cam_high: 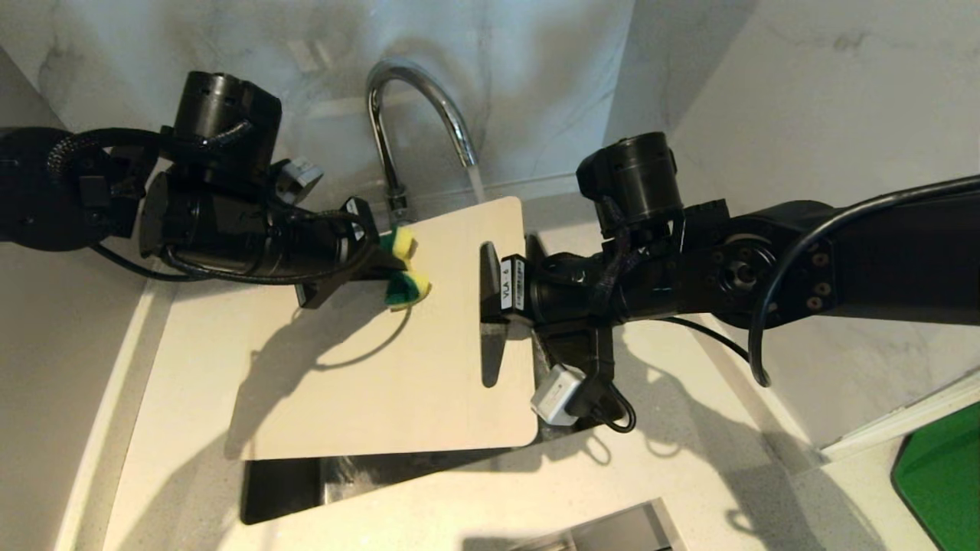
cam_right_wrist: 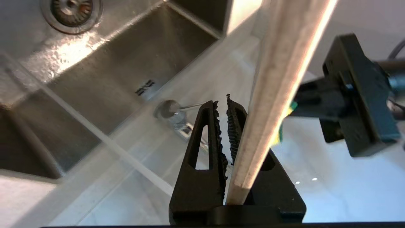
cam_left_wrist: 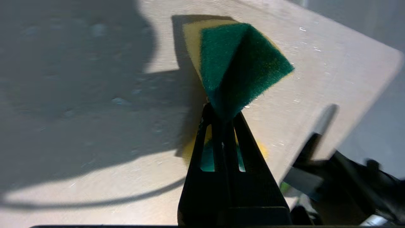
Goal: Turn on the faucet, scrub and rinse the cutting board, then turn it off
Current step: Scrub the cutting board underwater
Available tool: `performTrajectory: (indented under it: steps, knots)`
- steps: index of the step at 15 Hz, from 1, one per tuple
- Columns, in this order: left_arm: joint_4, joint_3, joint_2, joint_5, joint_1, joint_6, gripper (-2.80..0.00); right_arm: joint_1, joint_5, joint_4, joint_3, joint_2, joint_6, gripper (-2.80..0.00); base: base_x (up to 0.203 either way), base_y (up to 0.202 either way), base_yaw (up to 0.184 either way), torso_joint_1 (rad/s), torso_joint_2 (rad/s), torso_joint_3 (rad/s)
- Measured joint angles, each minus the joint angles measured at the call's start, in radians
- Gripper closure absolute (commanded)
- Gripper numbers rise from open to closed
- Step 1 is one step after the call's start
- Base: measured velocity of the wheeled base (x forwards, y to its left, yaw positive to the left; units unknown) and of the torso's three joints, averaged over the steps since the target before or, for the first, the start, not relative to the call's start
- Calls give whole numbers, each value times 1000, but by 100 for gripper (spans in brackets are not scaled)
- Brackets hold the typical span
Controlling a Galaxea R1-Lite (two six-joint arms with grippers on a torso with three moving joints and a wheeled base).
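Scrubbing: left tool point(cam_high: 383, 264) is clamped tight on a folded green-and-yellow sponge point(cam_high: 403, 268), pressed to the cutting board point(cam_high: 398, 360), likely to work its upper face.
Holding: right tool point(cam_high: 490, 283) is closed on the board's right edge, keeping it tilted above the sink point(cam_right_wrist: 104, 57), probably so runoff drains there.
Faucet point(cam_high: 417, 107): running; its stream falls near the board's far corner.
Right wrist view only: drain point(cam_right_wrist: 71, 9) and the board's thin edge point(cam_right_wrist: 278, 95).
Left wrist view only: droplets on the board.
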Motion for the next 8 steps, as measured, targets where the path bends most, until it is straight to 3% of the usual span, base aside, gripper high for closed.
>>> performTrajectory:
  steps: [8]
  knots:
    - [-6, 46, 46, -23, 115, 96, 0, 0, 2, -59, 46, -13, 25, 0, 0, 0, 0, 0, 0, 0]
